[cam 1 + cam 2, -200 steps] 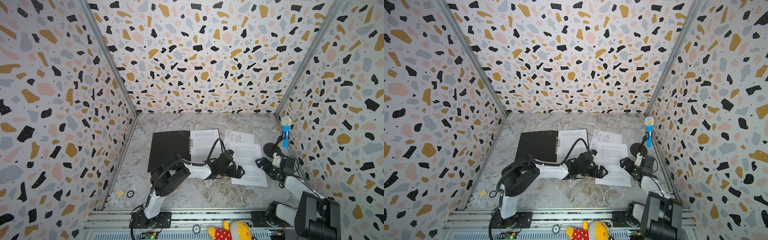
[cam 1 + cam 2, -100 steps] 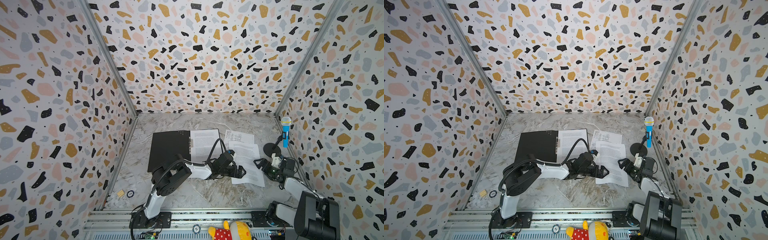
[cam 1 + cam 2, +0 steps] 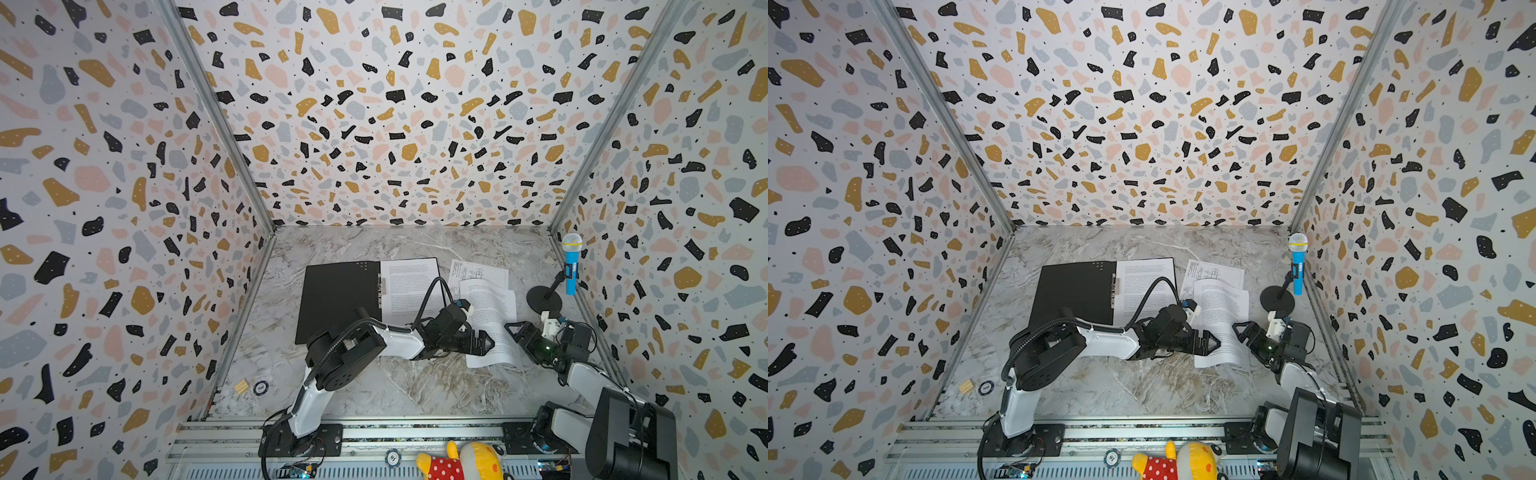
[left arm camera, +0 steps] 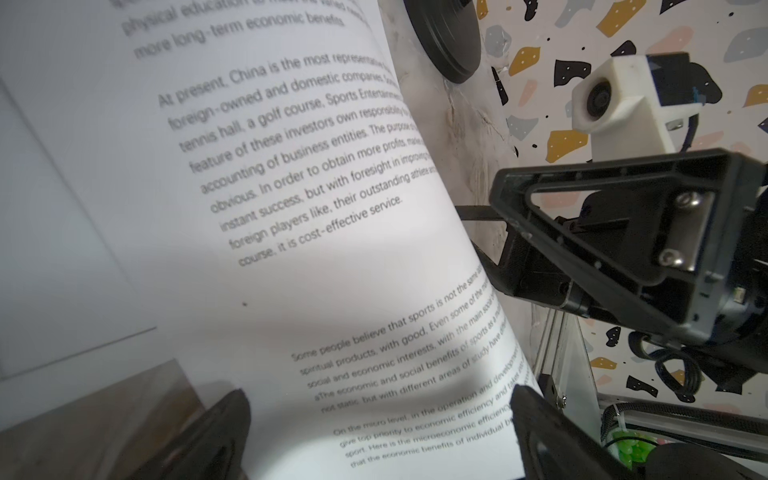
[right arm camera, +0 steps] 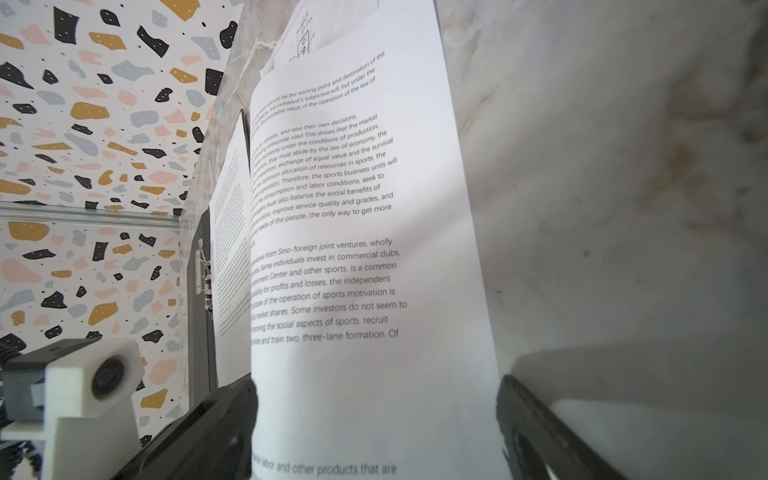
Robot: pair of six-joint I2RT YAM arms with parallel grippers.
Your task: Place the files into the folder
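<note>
Spotty walls stand around a gray marble table. In both top views the folder lies open near the middle of the frame, black inside up. One page of words lies on its right half. Just right of it a page with drawings lies on the table. A second page of words covers its lower part. The left gripper sits at that page's lower left edge. The right gripper faces it from the page's right edge. A blue toy microphone stands by the right wall.

In the left wrist view the two black fingers are spread wide. The second page of words curves up between them, and they do not pinch it. The right gripper is close beside the page's edge.

In the right wrist view that gripper's fingers are wide apart too. The same page lies between them, not squeezed. Past it show the page with drawings and the folder's metal clip.
</note>
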